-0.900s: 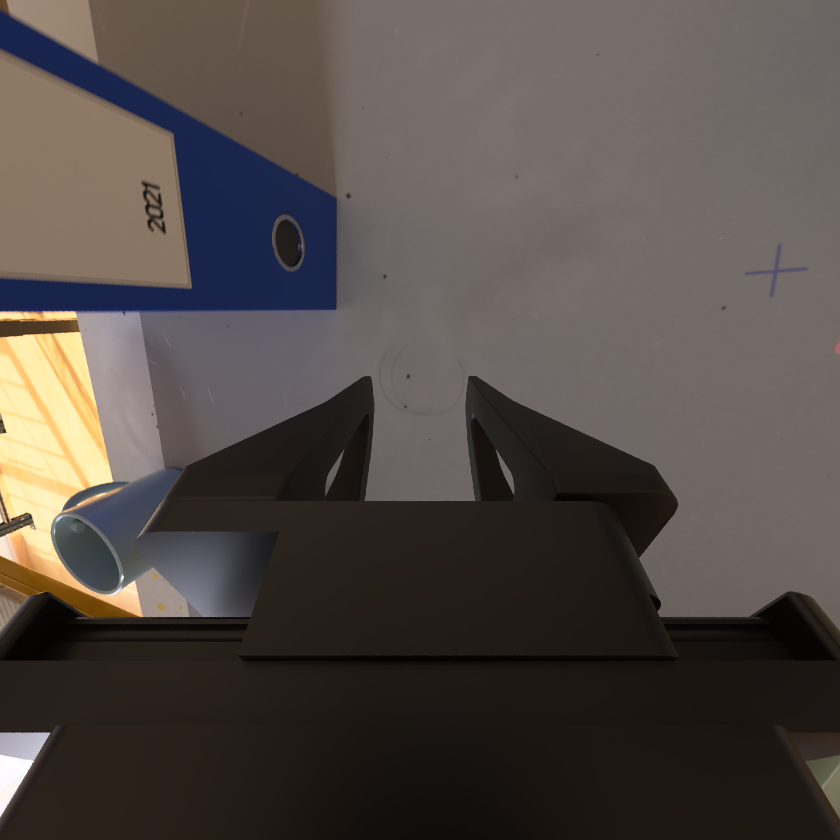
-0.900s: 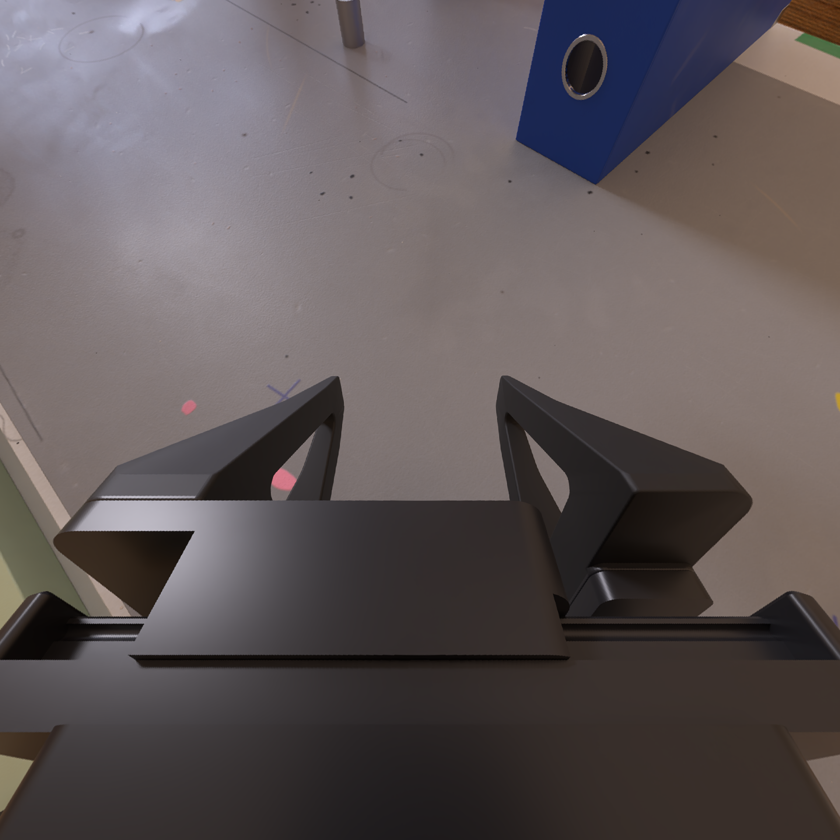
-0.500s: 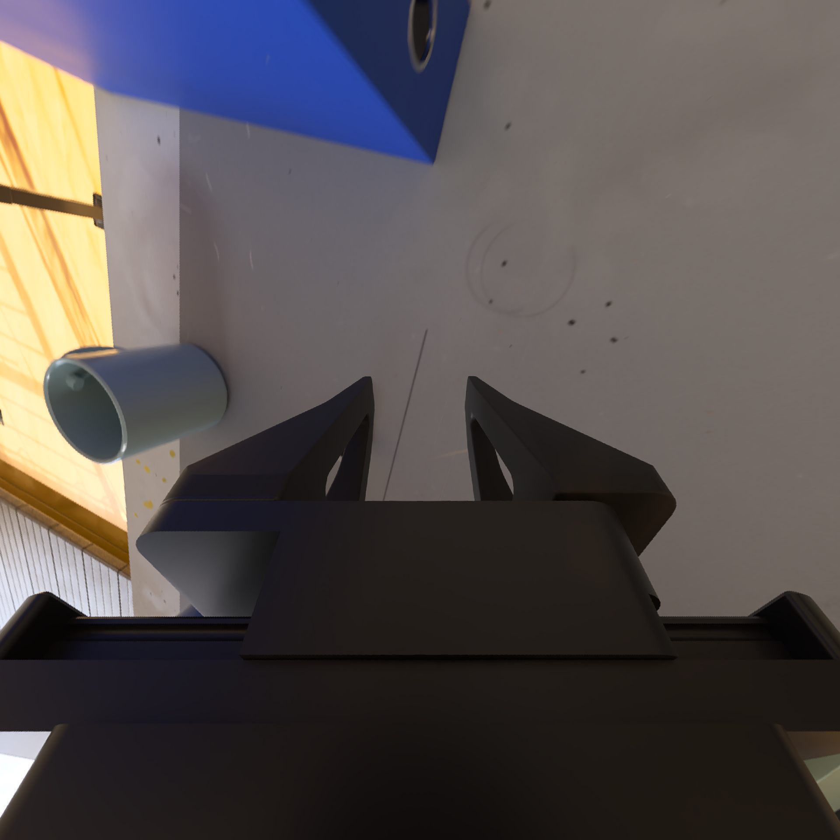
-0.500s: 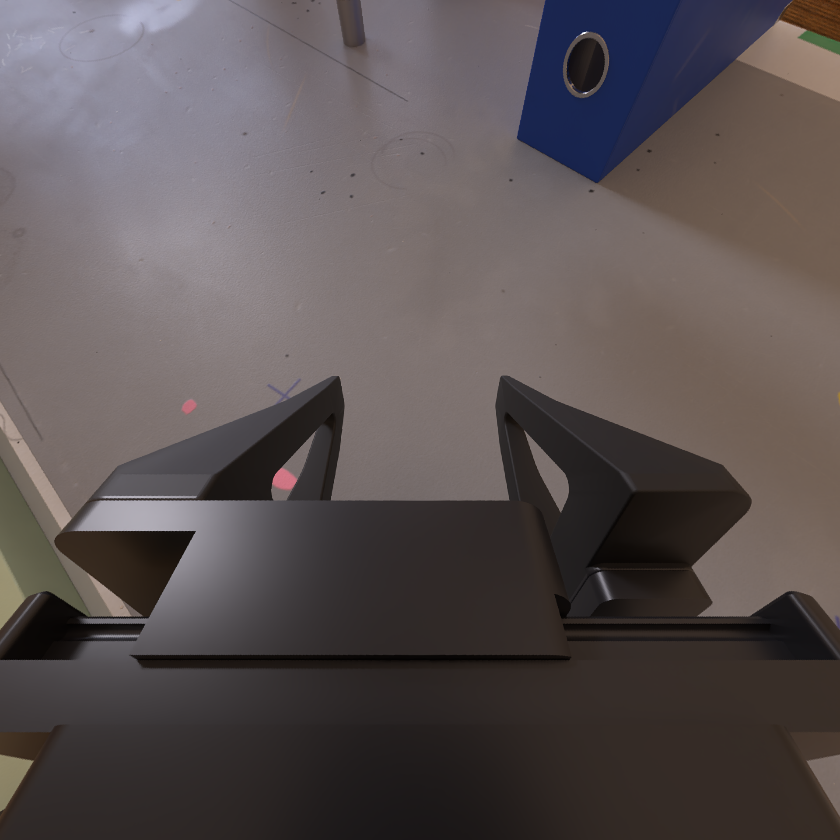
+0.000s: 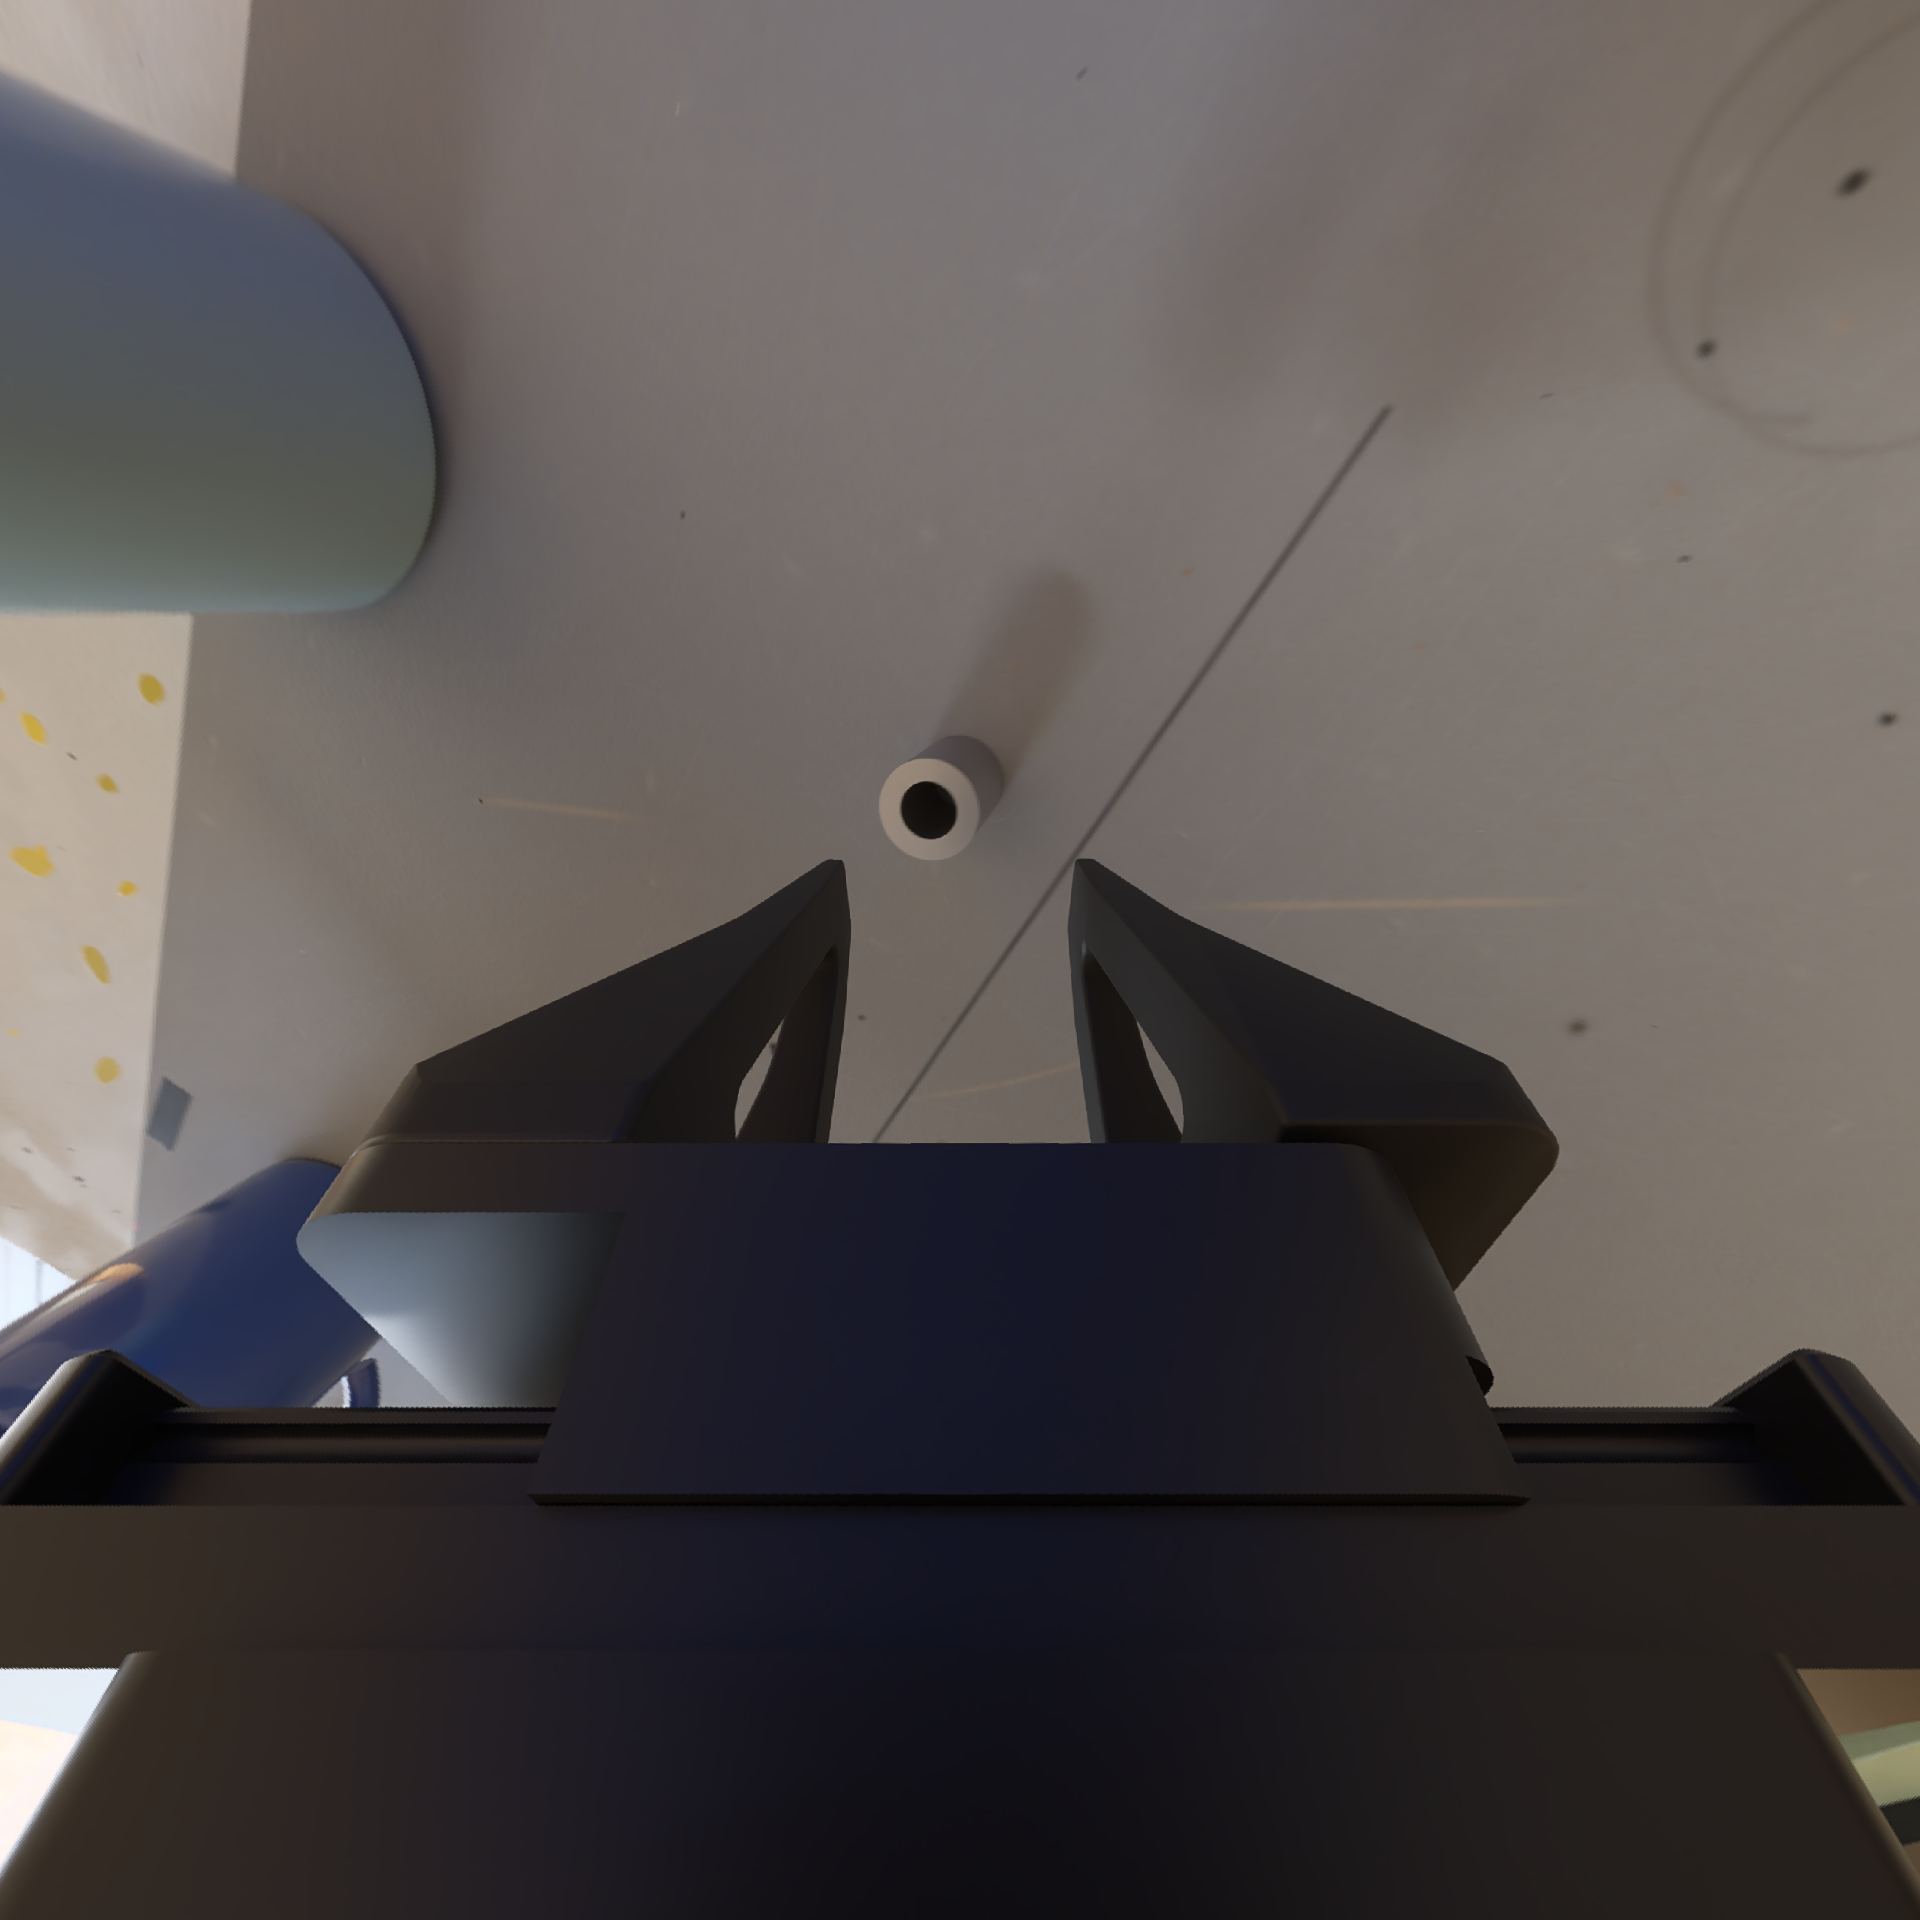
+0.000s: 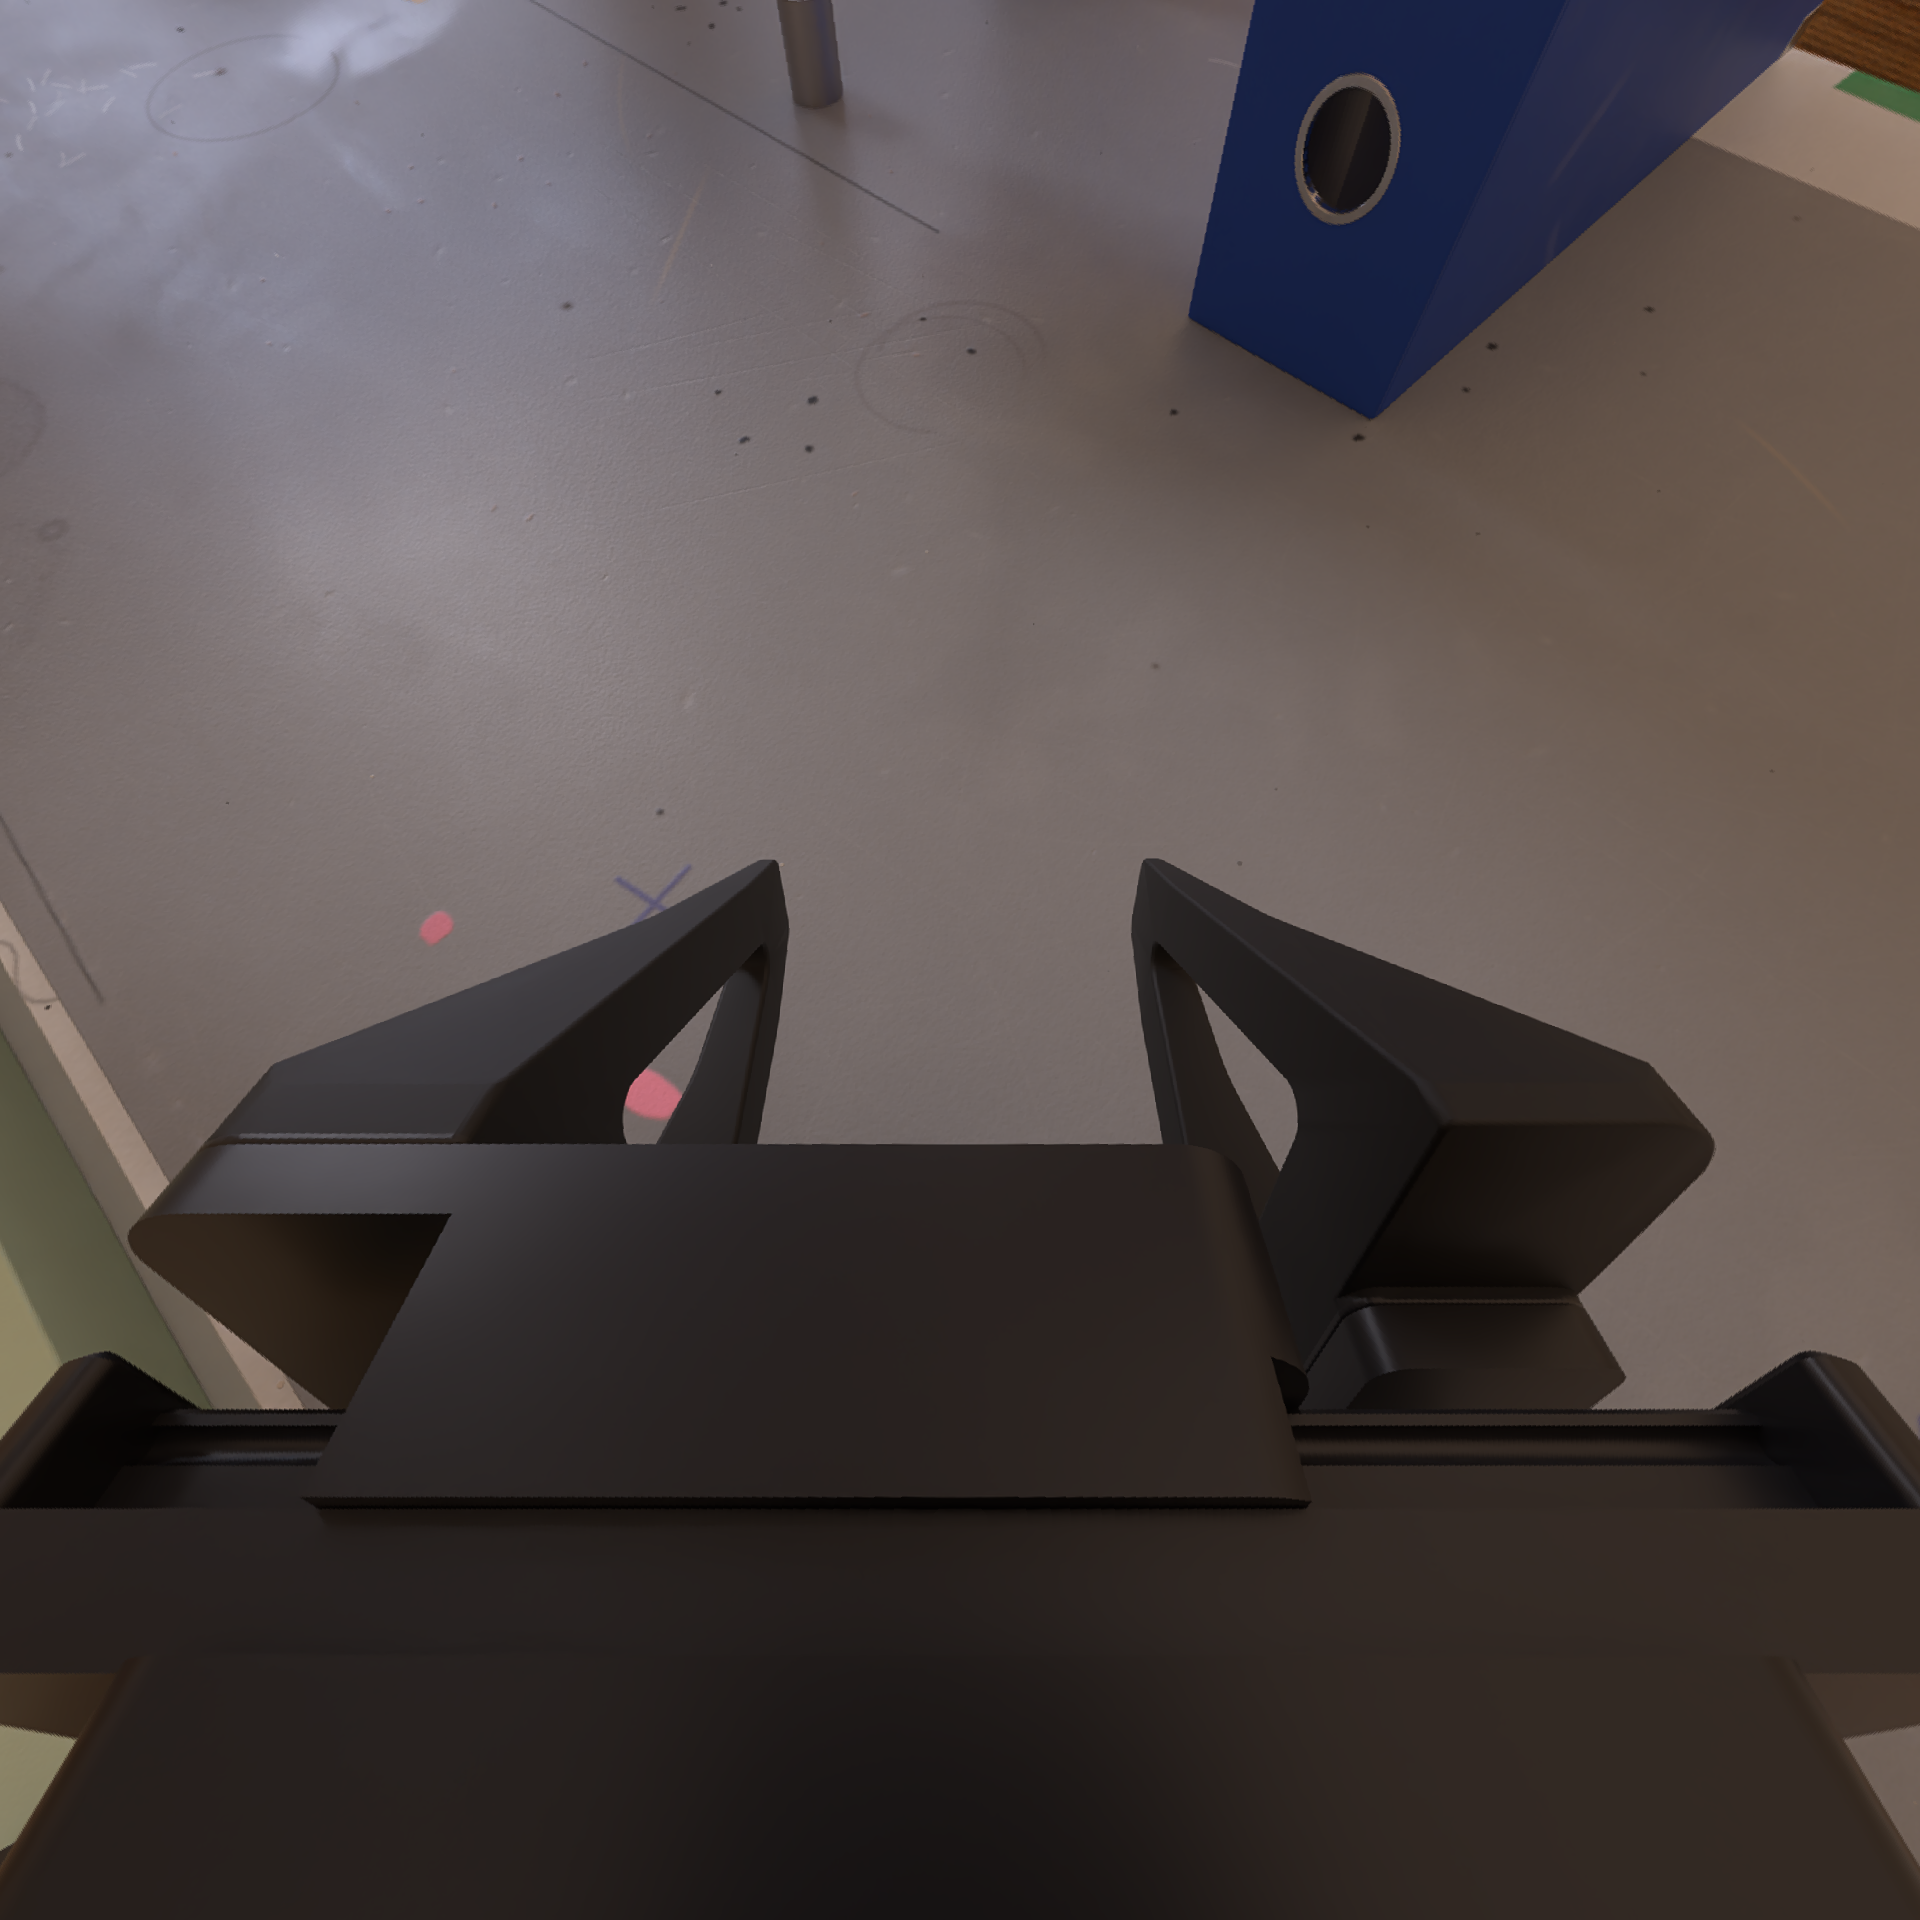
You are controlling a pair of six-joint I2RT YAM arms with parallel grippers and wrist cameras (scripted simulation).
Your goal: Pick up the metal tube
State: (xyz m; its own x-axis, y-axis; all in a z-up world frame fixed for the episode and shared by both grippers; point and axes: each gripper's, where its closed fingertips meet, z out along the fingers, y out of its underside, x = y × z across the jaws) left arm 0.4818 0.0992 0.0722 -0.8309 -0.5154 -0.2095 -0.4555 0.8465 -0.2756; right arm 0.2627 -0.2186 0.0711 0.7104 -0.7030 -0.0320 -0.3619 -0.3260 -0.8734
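The metal tube (image 5: pixel 940 798) is a short grey cylinder standing upright on the grey table. In the left wrist view I look down its open top end. My left gripper (image 5: pixel 958 864) is open and empty, with its fingertips just short of the tube and the tube centred ahead of the gap. In the right wrist view the tube (image 6: pixel 812 52) stands far off at the top edge. My right gripper (image 6: pixel 958 864) is open and empty, low over the table and far from the tube.
A pale blue mug (image 5: pixel 197 395) stands close to the tube's left in the left wrist view. A blue ring binder (image 6: pixel 1455 177) stands at the upper right of the right wrist view and a dark blue mug shows at the lower left of the left wrist view (image 5: pixel 187 1309). The table edge (image 5: pixel 166 831) runs along the left.
My left gripper has swung away from the binder past the mug, and the tube has come into view just ahead of its fingertips. The right gripper has not moved.
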